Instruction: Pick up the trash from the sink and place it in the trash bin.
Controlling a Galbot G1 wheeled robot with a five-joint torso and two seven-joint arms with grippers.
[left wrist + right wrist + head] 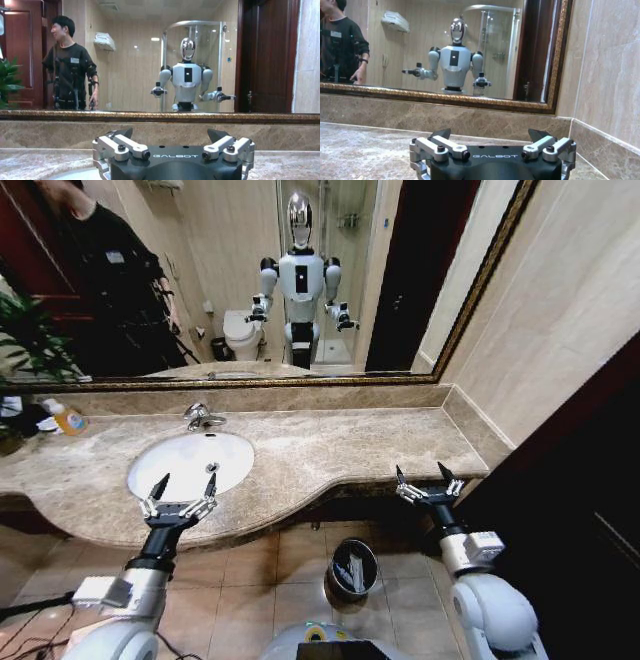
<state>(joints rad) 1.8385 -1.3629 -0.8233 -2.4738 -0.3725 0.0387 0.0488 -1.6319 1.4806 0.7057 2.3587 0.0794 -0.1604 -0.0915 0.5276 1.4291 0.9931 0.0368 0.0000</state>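
Sink [190, 463] looks bare white from your head view: no trash shows in the basin, and the bin [352, 568] on the floor tiles below the counter edge already has pale items inside, so you can judge the job as close to done or done. Your left gripper [181, 491] hangs over the counter's front edge at the near rim of the sink, jaws spread wide with nothing between them, a pose that suits either another reach into the basin or a plain wait. Your right gripper [427, 480] sits level with the counter's right front corner, well apart from the sink, jaws likewise wide open and empty; it is off to the side, probably so it leaves the basin free for the left arm. Both wrist views look flat across the marble counter [365, 146] toward the mirror [200, 280], each with open fingers [120, 144] in the foreground. Faucet [200, 416] stands behind the basin, and an orange bottle [66, 418] rests far left, not part of your load
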